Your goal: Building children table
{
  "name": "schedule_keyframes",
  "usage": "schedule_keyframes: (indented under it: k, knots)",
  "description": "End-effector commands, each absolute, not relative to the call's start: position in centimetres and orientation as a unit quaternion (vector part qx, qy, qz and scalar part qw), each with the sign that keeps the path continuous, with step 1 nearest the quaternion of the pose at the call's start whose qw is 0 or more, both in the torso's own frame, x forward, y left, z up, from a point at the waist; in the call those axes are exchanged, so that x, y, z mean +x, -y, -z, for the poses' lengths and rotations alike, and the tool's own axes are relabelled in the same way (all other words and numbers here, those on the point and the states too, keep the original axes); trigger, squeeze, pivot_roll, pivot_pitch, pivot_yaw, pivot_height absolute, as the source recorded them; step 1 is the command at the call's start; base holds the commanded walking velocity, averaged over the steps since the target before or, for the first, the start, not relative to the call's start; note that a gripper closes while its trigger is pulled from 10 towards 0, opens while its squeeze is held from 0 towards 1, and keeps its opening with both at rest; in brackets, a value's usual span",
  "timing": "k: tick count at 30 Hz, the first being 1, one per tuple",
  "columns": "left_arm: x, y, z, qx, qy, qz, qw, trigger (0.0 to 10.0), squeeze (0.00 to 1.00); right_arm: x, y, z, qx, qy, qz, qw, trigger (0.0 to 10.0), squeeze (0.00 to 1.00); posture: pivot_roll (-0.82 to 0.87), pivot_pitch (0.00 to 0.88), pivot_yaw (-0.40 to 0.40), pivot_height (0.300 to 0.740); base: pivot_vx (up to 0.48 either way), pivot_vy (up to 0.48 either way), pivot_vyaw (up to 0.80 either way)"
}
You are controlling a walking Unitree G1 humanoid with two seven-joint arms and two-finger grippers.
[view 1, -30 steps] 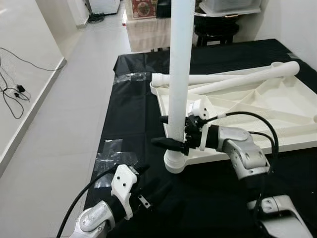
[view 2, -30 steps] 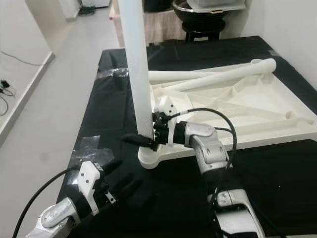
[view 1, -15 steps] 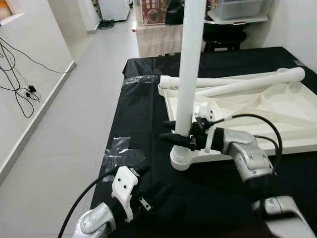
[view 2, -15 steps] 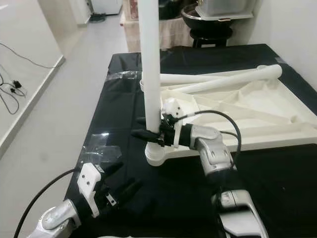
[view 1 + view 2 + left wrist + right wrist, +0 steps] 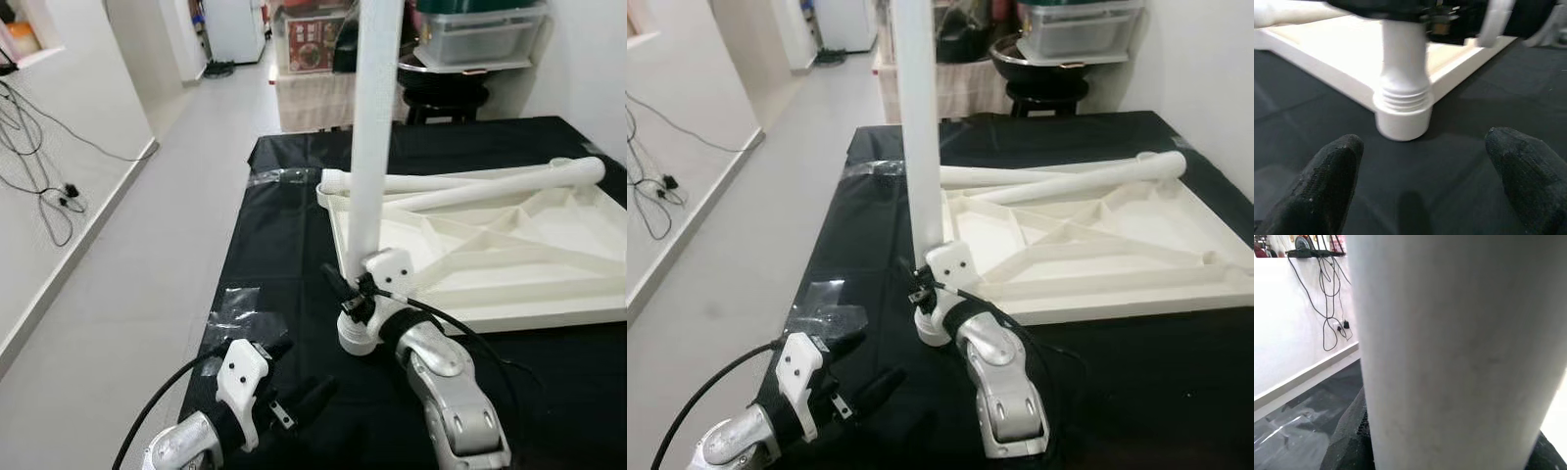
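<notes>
An upturned white tabletop lies on a black cloth. A white table leg stands upright in its near corner socket. My right gripper is shut on the leg just above the socket; in the right wrist view the leg is very close, with a black finger beside it. My left gripper hovers open, low over the cloth in front of the socket. In the left wrist view its fingertips stand wide apart, facing the leg's ribbed base. Two loose legs lie across the tabletop's far edge.
Clear tape patches are stuck on the cloth near its left edge, with grey floor beyond. Cables hang on the left wall. A stool and storage boxes stand behind the table.
My right arm has swung from the leg's right side to its near side, still holding the leg low down. The head camera has shifted. The left gripper has stayed put.
</notes>
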State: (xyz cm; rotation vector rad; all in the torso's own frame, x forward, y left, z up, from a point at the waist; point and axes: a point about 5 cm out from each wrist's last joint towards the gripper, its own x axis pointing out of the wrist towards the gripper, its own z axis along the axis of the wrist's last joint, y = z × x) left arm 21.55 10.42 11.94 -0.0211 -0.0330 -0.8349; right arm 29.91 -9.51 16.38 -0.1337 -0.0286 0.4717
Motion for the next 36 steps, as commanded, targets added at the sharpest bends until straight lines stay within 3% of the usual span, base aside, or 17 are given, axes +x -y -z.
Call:
schedule_keyframes:
  k: [1, 2, 4, 5, 9, 12, 13, 14, 21, 25, 26, 36]
  knots:
    - [21.4, -10.9, -11.4, -0.004, 0.000, 0.403, 0.915, 10.0, 0.00, 29.7, 10.6, -12.1, -0.071, -0.095, -0.221, 0.968, 10.0, 0.00, 0.07, 0.123, 0.074, 0.740, 0.000, 0.000, 0.00]
    - [21.5, -10.9, -11.4, -0.003, 0.002, 0.399, 0.917, 10.0, 0.00, 30.0, 10.3, -12.7, -0.054, -0.081, -0.249, 0.964, 10.0, 0.76, 0.07, 0.124, 0.070, 0.740, 0.000, 0.000, 0.00]
    - [21.5, -10.9, -11.5, -0.002, 0.003, 0.397, 0.918, 10.0, 0.00, 30.2, 10.3, -13.0, -0.045, -0.073, -0.255, 0.963, 10.0, 0.76, 0.07, 0.124, 0.070, 0.740, 0.000, 0.000, 0.00]
    - [21.5, -10.9, -11.5, -0.001, 0.004, 0.394, 0.919, 10.0, 0.00, 30.4, 10.1, -13.7, -0.029, -0.065, -0.274, 0.959, 10.0, 1.00, 0.08, 0.122, 0.070, 0.740, 0.000, 0.000, 0.00]
    - [21.6, -10.8, -11.5, 0.002, 0.006, 0.389, 0.921, 10.0, 0.00, 31.1, 10.3, -16.5, -0.020, -0.021, -0.388, 0.921, 10.0, 0.98, 0.08, 0.119, 0.068, 0.740, 0.000, 0.000, 0.00]
    - [21.6, -10.8, -11.5, 0.002, 0.007, 0.389, 0.921, 10.0, 0.00, 31.1, 10.4, -16.8, -0.031, -0.016, -0.409, 0.912, 10.0, 0.98, 0.08, 0.119, 0.068, 0.740, 0.000, 0.000, 0.00]
    - [21.6, -10.8, -11.5, 0.007, 0.008, 0.385, 0.923, 10.0, 0.00, 31.2, 11.1, -17.0, -0.070, -0.016, -0.443, 0.894, 10.0, 0.00, 0.08, 0.116, 0.065, 0.740, 0.000, 0.000, 0.00]
    - [21.7, -10.8, -11.5, 0.012, 0.010, 0.380, 0.925, 10.0, 0.00, 31.4, 11.8, -17.1, -0.091, -0.026, -0.469, 0.878, 10.0, 0.00, 0.08, 0.116, 0.064, 0.740, 0.000, 0.000, 0.00]
    - [21.6, -10.9, -11.6, 0.024, 0.015, 0.355, 0.934, 10.0, 0.00, 33.1, 13.7, -17.7, -0.113, -0.043, -0.505, 0.855, 10.0, 0.00, 0.09, 0.113, 0.063, 0.740, 0.000, 0.000, 0.00]
    - [21.3, -10.9, -11.7, 0.031, 0.017, 0.344, 0.938, 10.0, 0.00, 33.9, 15.1, -17.9, -0.120, -0.074, -0.554, 0.821, 10.0, 0.00, 0.09, 0.114, 0.064, 0.740, 0.000, 0.000, 0.00]
    - [21.2, -10.8, -11.8, 0.030, 0.018, 0.345, 0.938, 10.0, 0.00, 34.0, 15.6, -17.9, -0.114, -0.081, -0.557, 0.819, 0.0, 0.00, 0.09, 0.114, 0.064, 0.740, 0.000, 0.000, 0.00]
    - [20.5, -10.3, -12.5, 0.011, 0.029, 0.356, 0.934, 10.0, 0.00, 34.2, 18.7, -16.1, -0.093, -0.111, -0.496, 0.856, 0.0, 0.00, 0.07, 0.111, 0.069, 0.740, 0.000, 0.000, 0.00]
